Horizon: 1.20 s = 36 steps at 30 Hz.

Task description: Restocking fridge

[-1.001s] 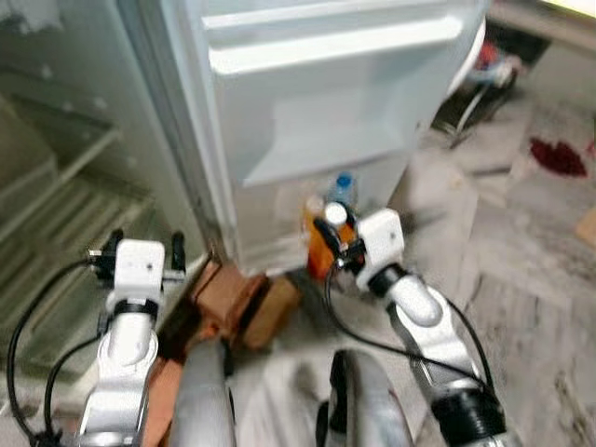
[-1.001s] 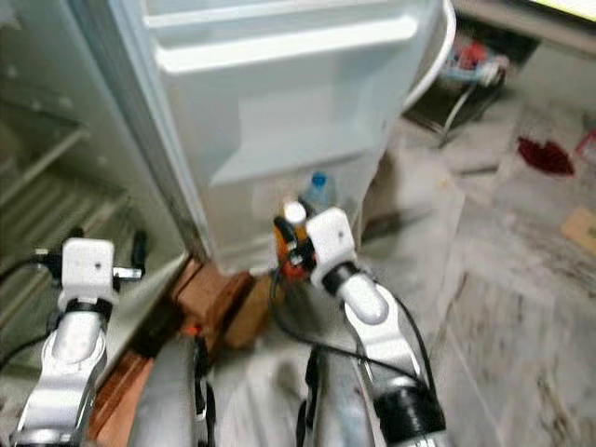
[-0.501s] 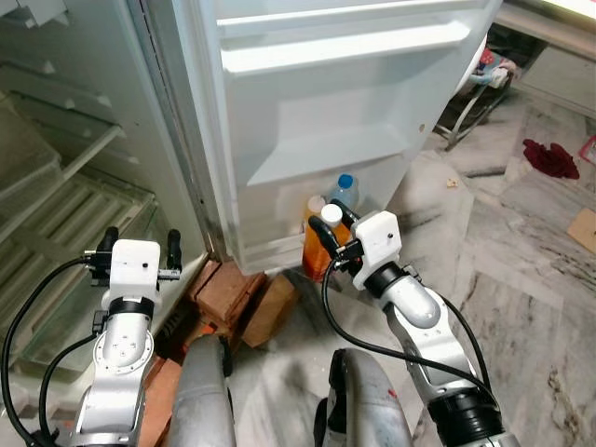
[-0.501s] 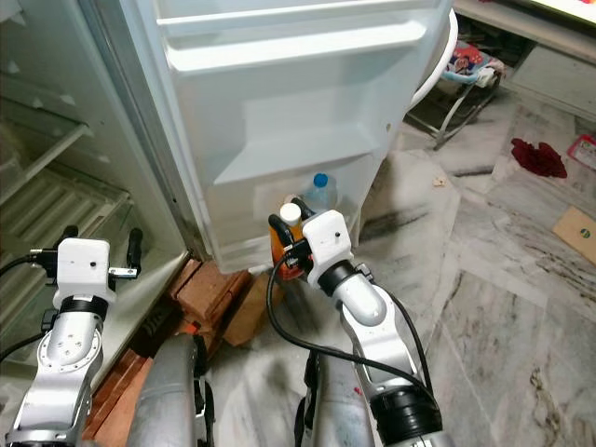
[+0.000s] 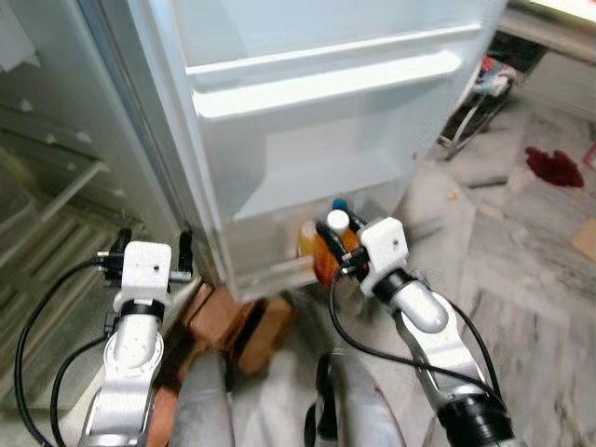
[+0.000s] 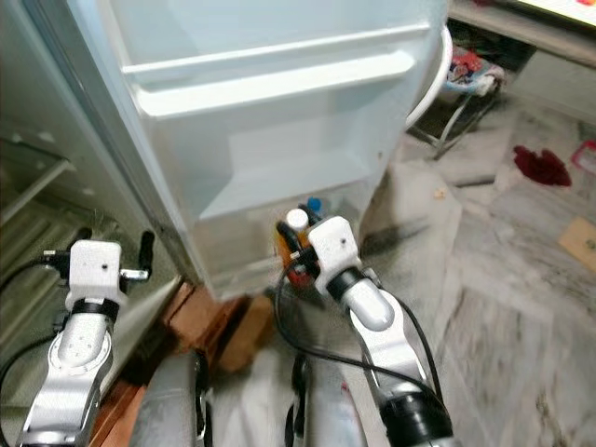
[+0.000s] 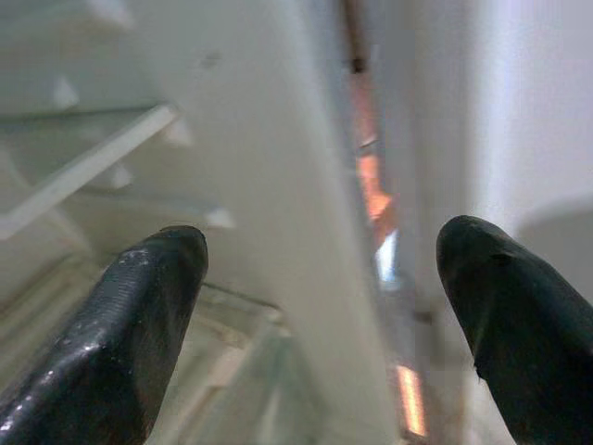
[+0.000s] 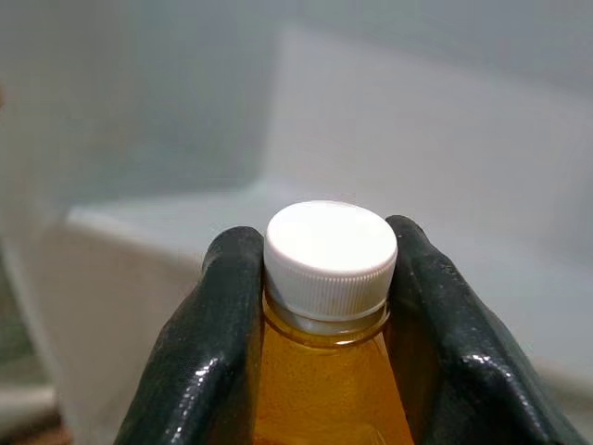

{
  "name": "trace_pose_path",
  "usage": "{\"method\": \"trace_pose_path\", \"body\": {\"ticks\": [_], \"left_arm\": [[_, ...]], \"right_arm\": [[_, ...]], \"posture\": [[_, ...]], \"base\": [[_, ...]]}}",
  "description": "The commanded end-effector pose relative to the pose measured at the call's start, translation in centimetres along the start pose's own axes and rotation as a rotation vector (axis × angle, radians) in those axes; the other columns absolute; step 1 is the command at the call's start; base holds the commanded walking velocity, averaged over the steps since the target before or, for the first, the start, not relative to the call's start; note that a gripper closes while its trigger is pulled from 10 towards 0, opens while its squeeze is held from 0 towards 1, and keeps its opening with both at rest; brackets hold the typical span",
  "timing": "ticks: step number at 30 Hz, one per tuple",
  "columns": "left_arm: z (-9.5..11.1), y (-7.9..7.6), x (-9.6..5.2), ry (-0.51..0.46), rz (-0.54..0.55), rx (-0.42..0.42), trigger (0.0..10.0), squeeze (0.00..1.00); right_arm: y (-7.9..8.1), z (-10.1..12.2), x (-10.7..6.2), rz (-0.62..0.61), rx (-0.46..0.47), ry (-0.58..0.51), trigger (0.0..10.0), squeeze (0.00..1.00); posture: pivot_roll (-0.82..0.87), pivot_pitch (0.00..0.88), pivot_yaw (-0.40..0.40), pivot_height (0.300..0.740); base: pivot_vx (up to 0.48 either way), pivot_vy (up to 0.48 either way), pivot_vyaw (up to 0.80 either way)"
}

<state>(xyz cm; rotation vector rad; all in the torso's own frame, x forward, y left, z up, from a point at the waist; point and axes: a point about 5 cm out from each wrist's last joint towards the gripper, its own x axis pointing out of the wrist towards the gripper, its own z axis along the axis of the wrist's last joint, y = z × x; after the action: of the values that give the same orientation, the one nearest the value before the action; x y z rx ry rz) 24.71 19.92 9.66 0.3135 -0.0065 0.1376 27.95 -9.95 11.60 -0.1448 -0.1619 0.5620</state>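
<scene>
While the robot's own two grey legs fill the nearest floor, reddish-brown bricks lie just beyond them at the foot of the fridge door. The right gripper is clenched on an orange juice bottle just under its white cap, a black finger pressed against each side of the neck. It holds the bottle upright at the front of the door's lowest shelf, where a second orange bottle and a blue-capped bottle stand just behind. No label or writing can be read on any of them. The left gripper hangs with its fingers spread wide and nothing between them, pointing at the gap between the door's hinge side and the fridge interior with its white shelves. Farther off, on the marble floor to the right, lie a dark red cloth and a metal-legged stand.

Compared with half a second ago, the whole scene has shifted and blurred, so the camera has moved; the bottle now sits closer in against the shelf, partly covering the two bottles behind.
</scene>
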Motion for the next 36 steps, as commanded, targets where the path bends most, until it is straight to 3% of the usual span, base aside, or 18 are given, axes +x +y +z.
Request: {"method": "trace_pose_path", "body": {"ticks": [1,14,20,23,26,30,36], "left_arm": [[-0.4,0.3,-0.2,0.018,0.011,0.001,10.0,0.00],[-0.3,0.5,-0.4,0.018,0.017,0.007,10.0,0.00],[0.1,0.5,-0.6,-0.011,0.005,0.027,10.0,0.00],[0.9,0.5,-1.0,-0.045,-0.004,0.045,10.0,0.00],[1.0,0.5,-1.1,-0.046,-0.004,0.043,10.0,0.00],[1.2,1.0,-2.0,-0.032,-0.011,0.046,10.0,0.00],[1.2,1.5,-2.5,-0.021,-0.012,0.059,10.0,0.00]], "right_arm": [[0.5,0.5,0.2,0.023,0.005,-0.027,10.0,0.00],[1.2,-0.2,-0.3,0.095,0.027,0.011,10.0,0.00],[2.9,-0.4,-0.4,0.302,-0.050,0.001,10.0,0.00],[3.6,-0.1,0.4,0.381,-0.150,-0.044,10.0,0.00],[3.7,-0.1,0.7,0.390,-0.184,-0.058,10.0,0.00],[4.1,-0.4,2.3,0.382,-0.261,-0.092,10.0,0.00],[4.8,-0.3,3.8,0.378,-0.223,-0.109,10.0,0.00]], "posture": [[0.07,0.161,-0.069,0.621],[0.07,0.175,-0.065,0.621],[0.08,0.195,-0.065,0.621],[0.09,0.221,-0.068,0.621],[0.09,0.226,-0.069,0.621],[0.13,0.291,-0.063,0.621],[0.15,0.299,-0.056,0.621]], "base": [[0.000,0.000,0.00],[0.000,0.000,0.00],[0.000,0.000,0.00],[0.000,0.000,0.00],[0.000,0.000,0.00],[0.000,0.000,0.00],[0.000,0.000,0.00]]}}
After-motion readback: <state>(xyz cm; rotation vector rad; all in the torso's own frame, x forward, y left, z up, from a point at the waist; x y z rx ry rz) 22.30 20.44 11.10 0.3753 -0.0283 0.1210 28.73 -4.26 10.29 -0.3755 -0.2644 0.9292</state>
